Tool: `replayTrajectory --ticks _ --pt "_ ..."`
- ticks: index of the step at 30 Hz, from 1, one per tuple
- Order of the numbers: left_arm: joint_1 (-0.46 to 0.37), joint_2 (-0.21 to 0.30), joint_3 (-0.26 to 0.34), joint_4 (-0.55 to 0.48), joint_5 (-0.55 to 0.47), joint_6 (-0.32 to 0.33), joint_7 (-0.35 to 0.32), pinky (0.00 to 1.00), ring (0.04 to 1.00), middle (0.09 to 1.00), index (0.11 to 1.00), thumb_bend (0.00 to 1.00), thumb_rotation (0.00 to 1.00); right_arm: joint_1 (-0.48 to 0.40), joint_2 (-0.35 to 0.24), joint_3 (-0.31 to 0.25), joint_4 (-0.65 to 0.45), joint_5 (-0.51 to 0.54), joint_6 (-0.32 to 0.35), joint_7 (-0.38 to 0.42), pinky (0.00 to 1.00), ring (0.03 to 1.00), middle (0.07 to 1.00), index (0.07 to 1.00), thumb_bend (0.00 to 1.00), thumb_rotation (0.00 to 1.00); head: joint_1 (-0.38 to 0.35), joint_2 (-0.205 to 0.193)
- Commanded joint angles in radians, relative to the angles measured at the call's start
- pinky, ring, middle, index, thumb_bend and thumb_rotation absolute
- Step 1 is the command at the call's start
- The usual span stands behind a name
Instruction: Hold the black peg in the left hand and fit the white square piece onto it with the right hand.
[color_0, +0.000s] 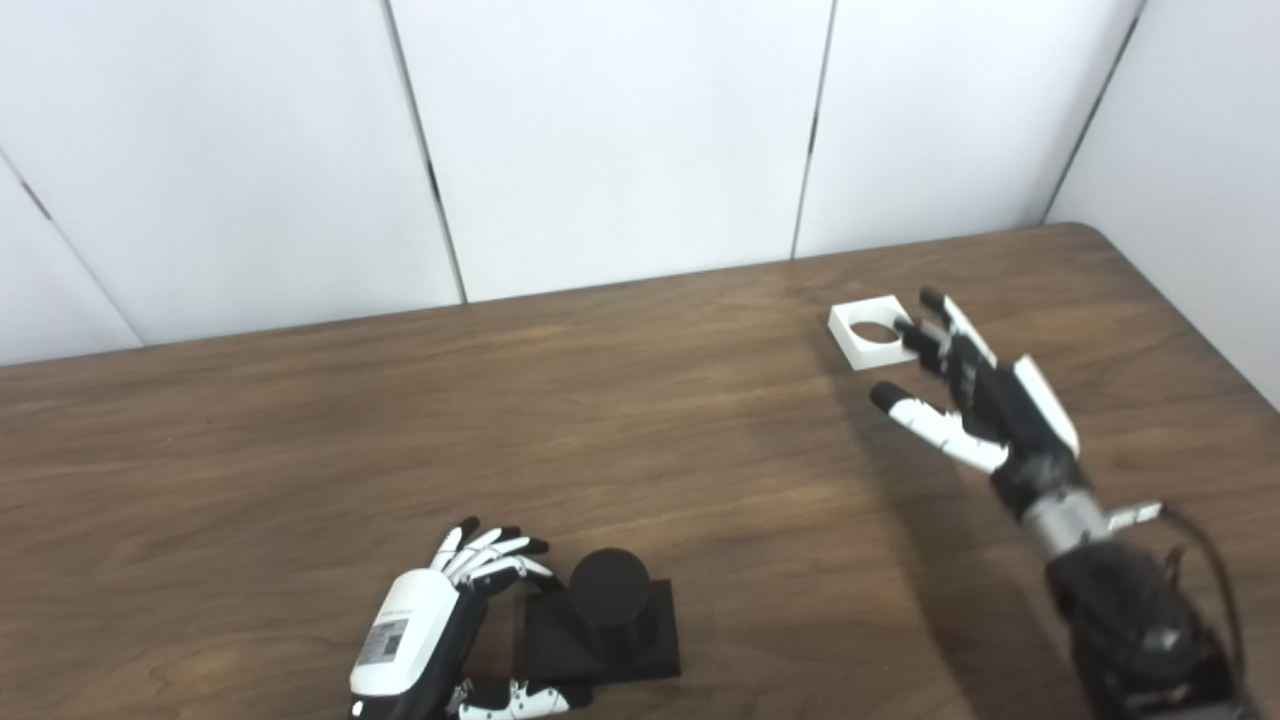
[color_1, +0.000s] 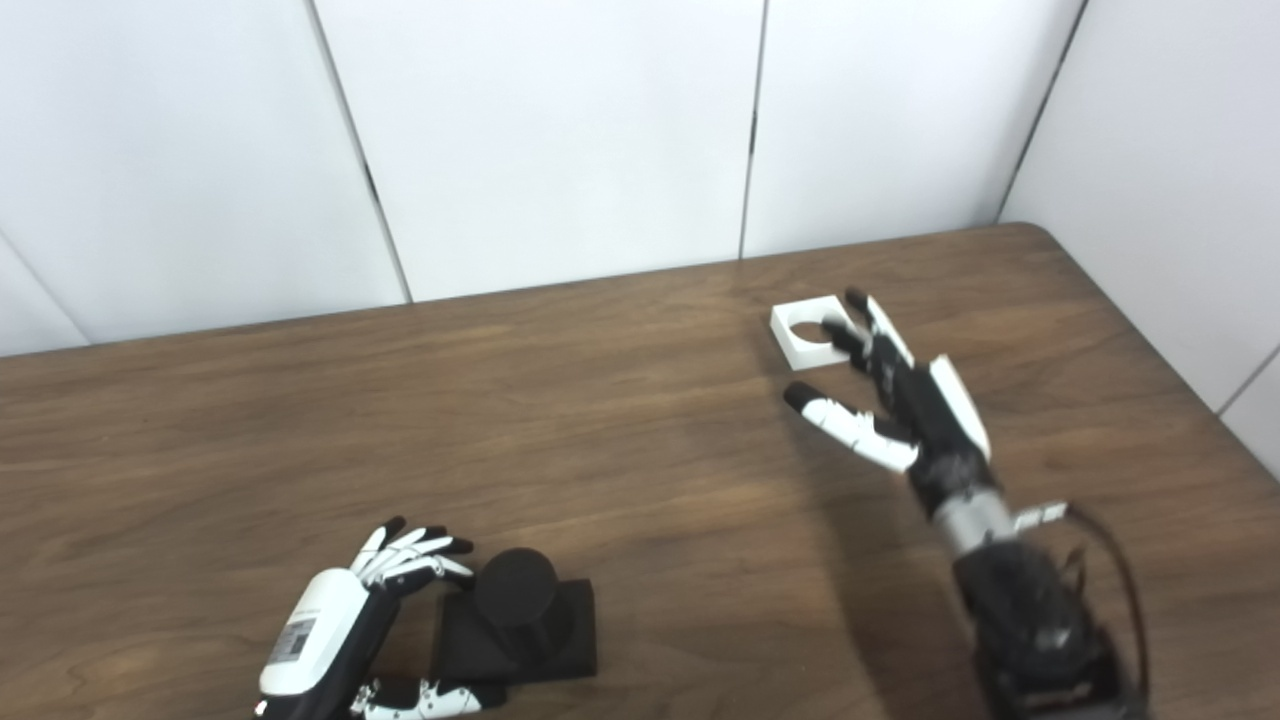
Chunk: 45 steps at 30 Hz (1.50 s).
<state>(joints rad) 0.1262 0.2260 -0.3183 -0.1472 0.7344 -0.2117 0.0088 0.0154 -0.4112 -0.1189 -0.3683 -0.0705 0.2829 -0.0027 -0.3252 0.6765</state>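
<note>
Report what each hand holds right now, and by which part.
Nothing is held. The left hand is open beside the black peg, which stands on the table. The right hand is open, fingers reaching over the white square piece, not gripping it.

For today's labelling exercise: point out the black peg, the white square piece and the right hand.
black peg (color_0: 609, 585), left eye view, round top.
white square piece (color_0: 850, 346), left eye view, near-left rim beside the hole.
right hand (color_0: 985, 395), left eye view, middle of the hand.
</note>
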Motion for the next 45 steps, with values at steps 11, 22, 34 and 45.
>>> replayTrajectory --ticks 11,22,34,45 --pt "-0.016 -0.001 -0.004 0.022 0.011 -0.019 0.019 1.0 0.884 0.813 0.486 0.51 0.04 -0.25 -0.286 0.064 0.007 -0.222 0.126 0.188 0.9 0.928 0.937 0.977 0.81 0.3 -0.003 -0.008" --pt "-0.021 -0.026 -0.019 0.093 0.086 -0.044 0.123 1.0 0.862 0.784 0.484 0.51 0.05 -0.507 -0.457 0.306 0.217 -0.476 0.16 0.432 0.99 1.0 1.0 0.957 0.94 0.21 0.004 -0.012" --pt "-0.024 -0.037 -0.021 0.101 0.079 -0.067 0.14 1.0 0.864 0.79 0.484 0.51 0.04 -0.688 -0.447 0.444 0.406 -0.624 0.129 0.597 1.0 1.0 1.0 0.966 0.99 0.2 0.014 -0.016" --pt "-0.03 -0.047 -0.025 0.135 0.086 -0.089 0.182 1.0 0.855 0.78 0.483 0.51 0.05 -0.757 -0.392 0.512 0.526 -0.699 0.105 0.633 1.0 1.0 1.0 0.966 1.0 0.2 0.023 -0.013"
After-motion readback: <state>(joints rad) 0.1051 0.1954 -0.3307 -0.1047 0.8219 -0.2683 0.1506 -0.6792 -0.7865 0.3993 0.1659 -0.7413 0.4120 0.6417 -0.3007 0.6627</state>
